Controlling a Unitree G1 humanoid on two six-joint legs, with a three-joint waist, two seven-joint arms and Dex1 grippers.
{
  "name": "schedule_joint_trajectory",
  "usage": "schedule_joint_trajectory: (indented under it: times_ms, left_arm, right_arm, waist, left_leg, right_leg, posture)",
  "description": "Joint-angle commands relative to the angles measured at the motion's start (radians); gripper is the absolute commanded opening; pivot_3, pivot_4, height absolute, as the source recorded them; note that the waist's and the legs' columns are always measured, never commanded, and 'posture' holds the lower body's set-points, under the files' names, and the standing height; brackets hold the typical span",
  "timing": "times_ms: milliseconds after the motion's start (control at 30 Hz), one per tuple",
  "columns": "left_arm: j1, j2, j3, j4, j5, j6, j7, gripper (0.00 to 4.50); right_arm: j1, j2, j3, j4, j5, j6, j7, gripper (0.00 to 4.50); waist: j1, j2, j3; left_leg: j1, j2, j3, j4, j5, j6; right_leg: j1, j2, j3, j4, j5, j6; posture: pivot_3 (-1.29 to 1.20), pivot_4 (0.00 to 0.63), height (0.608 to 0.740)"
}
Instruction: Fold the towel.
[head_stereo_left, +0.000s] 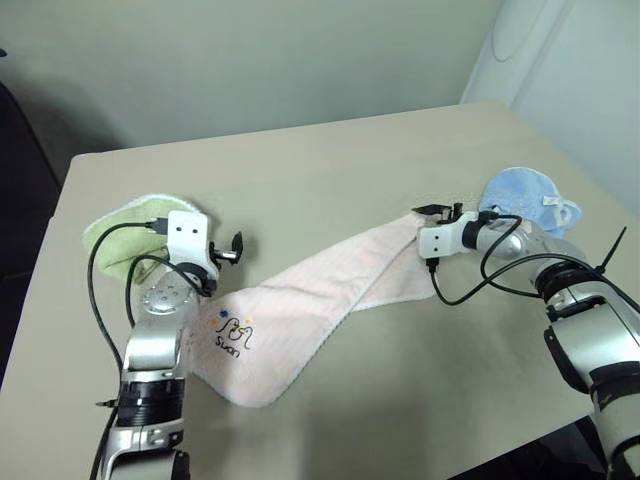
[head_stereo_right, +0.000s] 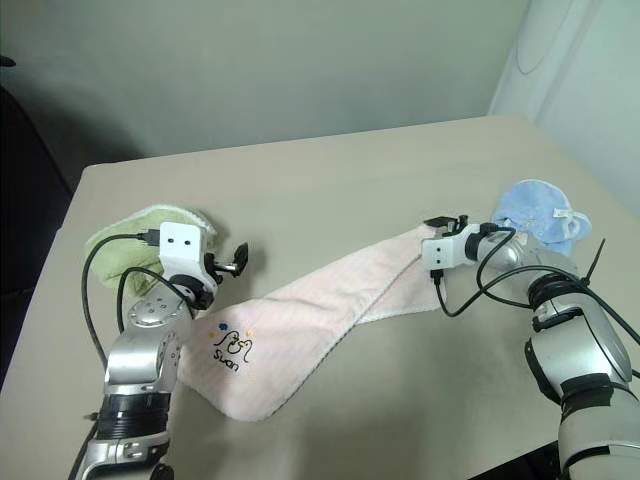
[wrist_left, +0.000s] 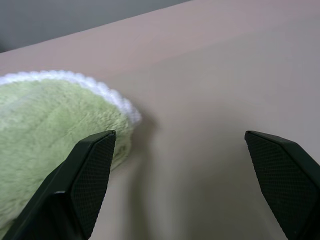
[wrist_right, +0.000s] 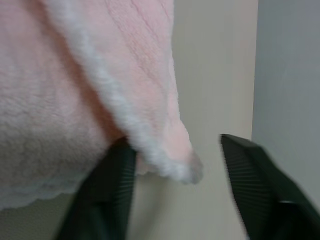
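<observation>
We see the towel (head_stereo_left: 300, 310) lying diagonally across the table (head_stereo_left: 330, 170). Our right gripper (wrist_right: 175, 165), fingers parted around its far right corner, grips nothing yet; our left gripper (wrist_left: 177, 165) hangs wide open, empty. Next: pinch, then carry over.

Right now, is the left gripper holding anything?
No. The left gripper stands wide open over bare table, with the green cloth beside it.
</observation>
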Motion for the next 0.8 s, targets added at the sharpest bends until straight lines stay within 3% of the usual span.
schedule_joint_trajectory:
  times_ms: [33,167,300,367,433,500,633,800]
  left_arm:
    - [0.012,0.087,0.038,-0.065,-0.014,-0.04,-0.091,4.5]
    - [0.022,0.203,0.074,-0.08,-0.087,-0.074,-0.251,4.5]
    - [0.025,0.212,0.078,-0.077,-0.098,-0.079,-0.27,4.5]
    - [0.101,0.429,0.118,-0.128,-0.221,-0.083,-0.647,4.5]
    - [0.156,0.564,0.137,-0.149,-0.295,-0.099,-0.867,4.5]
    - [0.17,0.596,0.137,-0.141,-0.319,-0.111,-0.9,4.5]
    - [0.33,0.78,0.119,-0.254,-0.407,-0.087,-1.246,4.5]
    - [0.398,0.823,0.057,-0.374,-0.445,-0.103,-1.363,4.5]
  right_arm:
    - [-0.01,-0.013,-0.008,-0.009,0.012,-0.026,-0.005,1.38]
    - [0.006,-0.014,-0.018,-0.017,0.027,-0.028,0.004,0.03]
    - [0.007,-0.014,-0.019,-0.019,0.028,-0.028,0.005,0.03]
    - [0.037,-0.005,-0.036,-0.03,0.04,0.008,-0.028,0.03]
    - [0.056,0.001,-0.048,-0.041,0.052,0.031,-0.041,0.03]
    - [0.062,0.0,-0.049,-0.051,0.057,0.038,-0.039,0.03]
    - [0.109,0.019,-0.082,-0.088,0.109,0.066,-0.028,0.03]
    - [0.132,0.04,-0.098,-0.114,0.141,0.106,-0.001,0.03]
  waist:
    - [0.001,0.0,0.0]
    - [0.003,0.0,0.0]
    - [0.007,0.002,-0.001]
    - [0.006,0.001,-0.001]
    - [0.0,-0.003,-0.001]
    - [0.001,0.001,-0.001]
    - [-0.002,0.006,-0.002]
    - [0.001,0.006,-0.002]
  left_leg:
    - [0.0,0.002,0.0,0.0,0.0,-0.001]
    - [-0.001,0.008,-0.001,-0.001,-0.002,-0.003]
    - [-0.001,0.01,-0.001,-0.002,-0.002,-0.004]
    - [-0.001,0.01,-0.001,-0.002,-0.002,-0.004]
    - [-0.003,0.016,0.0,-0.002,-0.005,-0.008]
    - [-0.004,0.022,0.0,0.0,-0.008,-0.014]
    - [-0.004,0.025,0.0,-0.001,-0.009,-0.016]
    - [-0.003,0.027,-0.002,-0.001,-0.01,-0.016]
  right_leg:
    - [0.0,-0.001,-0.005,0.0,0.0,-0.002]
    - [-0.002,0.001,-0.01,0.001,-0.001,-0.009]
    - [-0.003,0.001,-0.011,0.001,-0.001,-0.012]
    - [-0.004,0.001,-0.011,0.002,-0.002,-0.013]
    - [-0.007,0.004,-0.013,0.002,0.0,-0.016]
    - [-0.007,0.008,-0.019,0.002,0.001,-0.017]
    - [-0.009,0.008,-0.022,0.003,-0.003,-0.026]
    - [-0.009,0.008,-0.03,0.004,-0.004,-0.03]
  posture:
    - [0.0,0.15,0.738]
    - [0.0,0.15,0.738]
    - [0.0,0.15,0.738]
    - [0.0,0.15,0.738]
    - [0.0,0.15,0.738]
    - [0.0,0.15,0.738]
    - [0.0,0.15,0.738]
    - [0.0,0.15,0.738]
